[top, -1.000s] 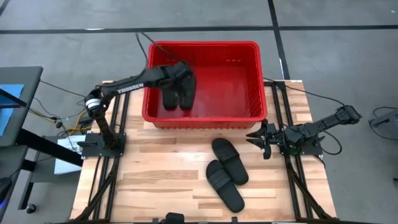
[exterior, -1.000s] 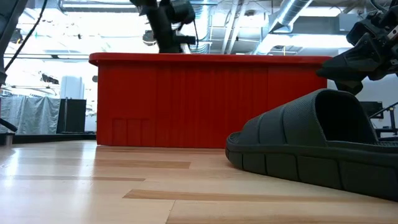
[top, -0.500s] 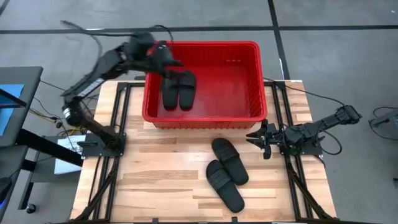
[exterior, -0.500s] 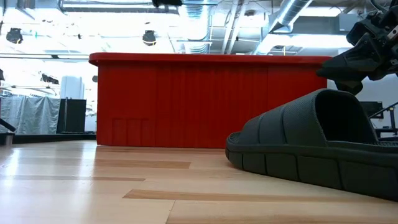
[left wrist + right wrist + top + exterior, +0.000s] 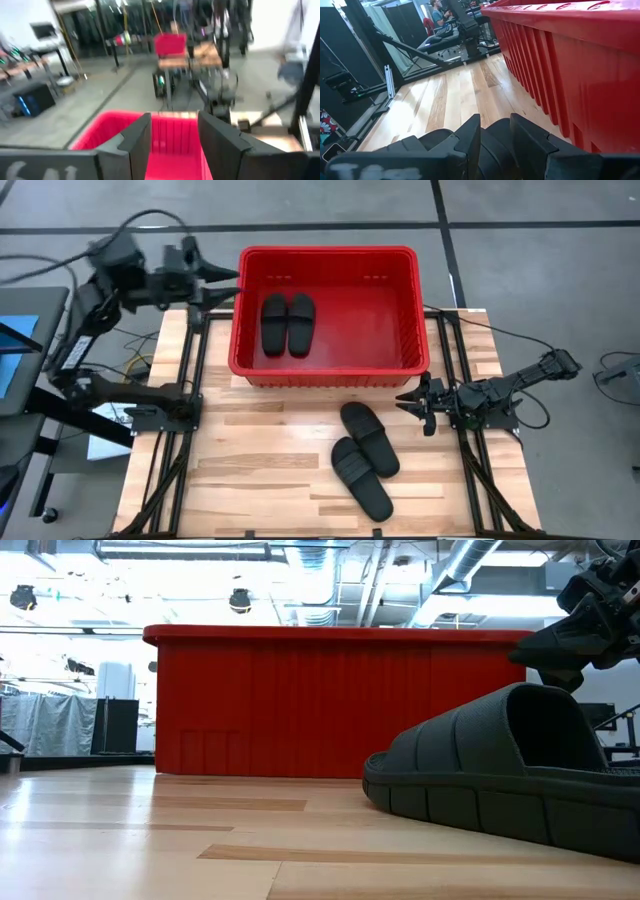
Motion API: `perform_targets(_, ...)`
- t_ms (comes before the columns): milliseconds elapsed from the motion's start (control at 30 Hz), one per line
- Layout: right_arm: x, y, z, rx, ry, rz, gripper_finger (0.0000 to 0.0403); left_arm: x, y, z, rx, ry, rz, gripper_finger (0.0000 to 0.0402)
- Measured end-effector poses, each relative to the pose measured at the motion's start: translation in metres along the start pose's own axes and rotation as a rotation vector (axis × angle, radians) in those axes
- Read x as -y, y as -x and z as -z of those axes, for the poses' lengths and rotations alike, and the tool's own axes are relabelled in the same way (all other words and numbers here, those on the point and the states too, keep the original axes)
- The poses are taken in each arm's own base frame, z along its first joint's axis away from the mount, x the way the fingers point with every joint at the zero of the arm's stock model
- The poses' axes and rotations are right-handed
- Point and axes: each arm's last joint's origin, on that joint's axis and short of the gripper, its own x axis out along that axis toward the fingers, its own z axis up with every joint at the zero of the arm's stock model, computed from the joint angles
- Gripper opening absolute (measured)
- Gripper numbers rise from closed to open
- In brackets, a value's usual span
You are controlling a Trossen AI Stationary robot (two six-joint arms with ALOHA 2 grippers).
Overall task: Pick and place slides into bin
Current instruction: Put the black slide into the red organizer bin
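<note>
The wooden table (image 5: 260,470) carries a big red bin (image 5: 400,340) along its far edge. Two black slides lie side by side on the bin's floor at its left end, one (image 5: 274,325) beside the other (image 5: 301,323), soles down and straps up. Two more slides lie on the table in front of the bin, toward the right: one (image 5: 369,438) nearer the bin, and the second (image 5: 361,478) just beside it toward the front edge, the pair overlapping or touching along their sides. From table height, one of these slides (image 5: 500,780) fills the right foreground with the red bin wall (image 5: 330,705) behind it.

The left arm is raised off the table's far left corner, and its gripper (image 5: 213,275) points toward the bin's left rim from outside. Its fingers (image 5: 220,145) are apart with nothing between them, the red bin (image 5: 175,140) visible through the gap.

The right gripper (image 5: 415,402) sits low at the right side of the table, just beside the bin's front right corner, aimed toward the nearer slide. Its fingers (image 5: 470,140) are parted and empty.
</note>
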Motion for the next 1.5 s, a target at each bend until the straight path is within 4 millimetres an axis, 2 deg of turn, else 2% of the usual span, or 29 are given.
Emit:
perform_targets(100,0.000,0.000,0.000,0.000,0.000,0.000,0.0098,0.007,0.017,0.009,0.069,0.035,-0.065,0.0154)
perform_targets(300,0.000,0.000,0.000,0.000,0.000,0.000,0.0098,0.018,0.042,0.047,0.144,0.089,-0.196,0.0154)
perform_targets(467,0.000,0.000,0.000,0.000,0.000,0.000,0.0098,0.028,0.054,0.071,0.221,0.116,-0.146,0.0154)
perform_targets(633,0.000,0.000,0.000,0.000,0.000,0.000,0.0098,0.035,0.058,0.085,0.238,0.174,-0.014,0.0154)
perform_targets(800,0.000,0.000,0.000,0.000,0.000,0.000,0.0098,0.039,0.058,0.089,0.197,0.207,0.103,0.0154)
perform_targets(1000,0.000,0.000,0.000,0.000,0.000,0.000,0.0098,0.037,0.059,0.088,0.215,0.379,0.040,0.0154)
perform_targets(1200,0.000,0.000,0.000,0.000,0.000,0.000,0.0098,0.045,0.074,0.084,0.267,0.289,0.064,0.0154)
perform_targets(1367,0.000,0.000,0.000,0.002,-0.001,0.005,0.0098,0.045,0.082,0.081,0.333,0.287,-0.082,0.0154)
perform_targets(1500,0.001,0.000,0.000,0.003,-0.001,0.011,0.0098,0.045,0.078,0.084,0.372,0.302,-0.128,0.0154)
